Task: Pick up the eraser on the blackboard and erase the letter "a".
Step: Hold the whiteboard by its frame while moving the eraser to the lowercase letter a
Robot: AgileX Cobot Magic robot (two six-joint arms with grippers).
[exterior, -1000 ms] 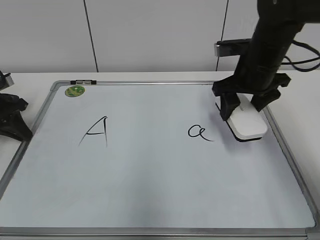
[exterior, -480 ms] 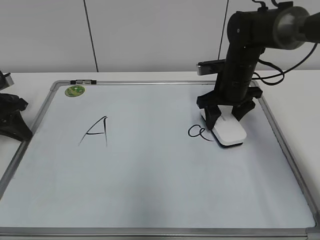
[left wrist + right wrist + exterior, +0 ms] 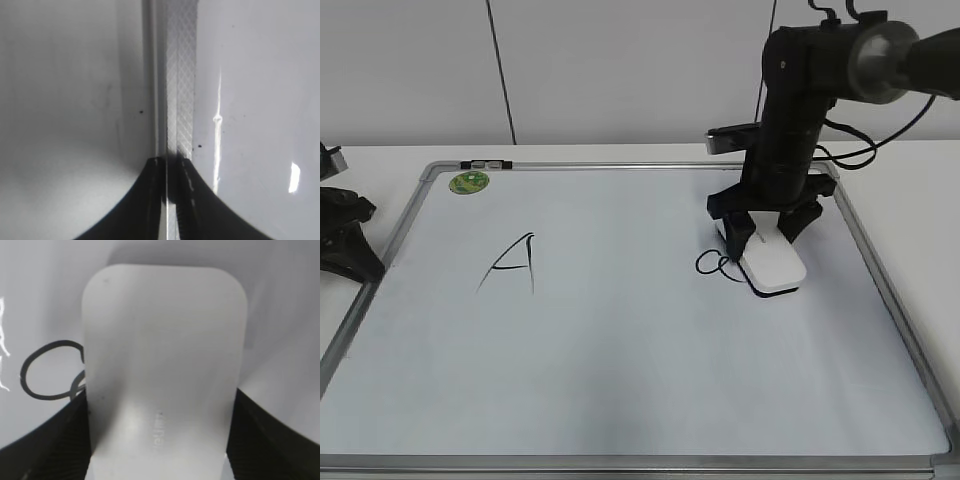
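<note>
The white eraser (image 3: 773,266) lies flat on the blackboard (image 3: 620,380), held between the jaws of my right gripper (image 3: 765,228). It fills the right wrist view (image 3: 162,365). Its left edge covers the right part of the letter "a" (image 3: 709,264); the loop still shows in the right wrist view (image 3: 47,371). My left gripper (image 3: 345,240) rests at the board's left edge, jaws shut and empty over the silver frame (image 3: 180,100).
A larger capital "A" (image 3: 512,263) is drawn on the left half of the board. A round green sticker (image 3: 469,182) sits at the top left corner. A wall stands behind the table.
My right gripper has carried the eraser leftward and lowered it onto the board, where it overlaps the right side of the "a". The left arm has not moved.
</note>
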